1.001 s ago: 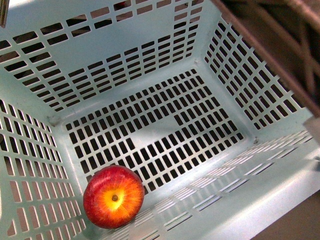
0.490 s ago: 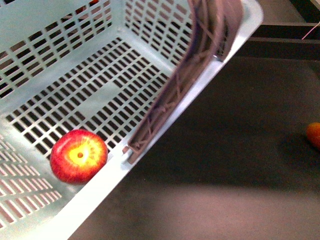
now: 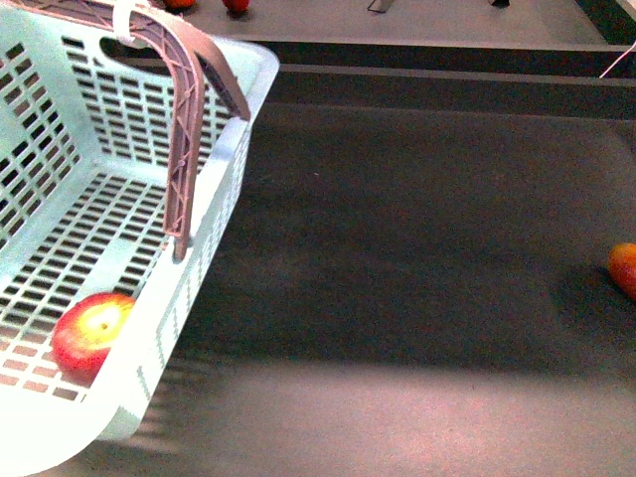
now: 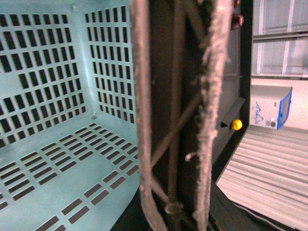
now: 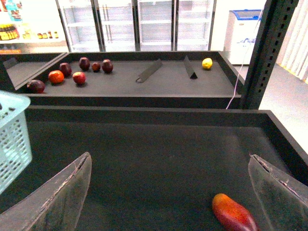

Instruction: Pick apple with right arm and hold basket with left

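The apple (image 3: 89, 333), red with a yellow blush, lies on the slotted floor of the pale mint basket (image 3: 234, 169), in the corner nearest the camera. The basket fills the left of the front view. A grey-brown ribbed handle bar (image 3: 184, 139) with a white band (image 3: 124, 20) arches over it. That bar (image 4: 173, 120) fills the left wrist view, with the basket's floor (image 4: 53, 168) beside it. My left gripper is shut on the basket there, and its dark fingers show at the bottom, on both sides of the bar. My right gripper (image 5: 168, 197) hangs open over the dark table, away from the apple.
A smaller orange-red fruit (image 5: 233, 211) lies on the dark table (image 3: 417, 248) between my right fingers, also at the right edge in the front view (image 3: 624, 268). A raised rim (image 5: 144, 115) borders the table. Behind it, a shelf holds several fruits (image 5: 72, 72) and a lemon (image 5: 207, 63).
The basket has slid from filling the front view to its left side and sits more level. The apple has shifted to the lower left, and the dark table with the orange-red fruit now shows.
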Robot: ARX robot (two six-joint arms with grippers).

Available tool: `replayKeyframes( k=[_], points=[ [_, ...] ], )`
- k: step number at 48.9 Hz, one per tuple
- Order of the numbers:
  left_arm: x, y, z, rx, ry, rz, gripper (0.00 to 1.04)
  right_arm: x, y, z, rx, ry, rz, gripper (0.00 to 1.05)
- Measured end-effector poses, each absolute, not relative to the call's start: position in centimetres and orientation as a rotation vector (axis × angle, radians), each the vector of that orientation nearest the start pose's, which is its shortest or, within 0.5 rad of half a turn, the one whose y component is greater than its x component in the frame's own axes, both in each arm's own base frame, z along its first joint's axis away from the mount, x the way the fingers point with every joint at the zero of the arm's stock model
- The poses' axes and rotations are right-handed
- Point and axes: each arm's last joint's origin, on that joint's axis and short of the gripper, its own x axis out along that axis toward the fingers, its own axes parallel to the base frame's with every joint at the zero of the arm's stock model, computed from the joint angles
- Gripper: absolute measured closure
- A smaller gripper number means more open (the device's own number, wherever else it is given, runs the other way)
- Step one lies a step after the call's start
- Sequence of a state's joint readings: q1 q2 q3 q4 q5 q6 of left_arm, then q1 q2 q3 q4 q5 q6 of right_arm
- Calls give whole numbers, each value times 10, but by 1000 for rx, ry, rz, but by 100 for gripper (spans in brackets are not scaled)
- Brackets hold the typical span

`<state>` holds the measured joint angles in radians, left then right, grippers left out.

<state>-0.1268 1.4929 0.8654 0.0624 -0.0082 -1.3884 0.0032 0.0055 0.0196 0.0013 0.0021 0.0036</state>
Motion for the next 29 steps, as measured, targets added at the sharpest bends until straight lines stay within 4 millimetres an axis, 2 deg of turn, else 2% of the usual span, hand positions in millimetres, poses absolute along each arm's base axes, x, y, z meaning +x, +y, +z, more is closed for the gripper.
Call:
replayKeyframes(
  k=[12, 29],
  points=[
    [320, -36, 185, -1355, 599, 376, 98, 97, 0, 170, 3, -15, 1, 9],
    [303, -29, 156, -1386, 630, 485, 98, 97, 0, 170, 3, -15, 1, 9]
  ],
)
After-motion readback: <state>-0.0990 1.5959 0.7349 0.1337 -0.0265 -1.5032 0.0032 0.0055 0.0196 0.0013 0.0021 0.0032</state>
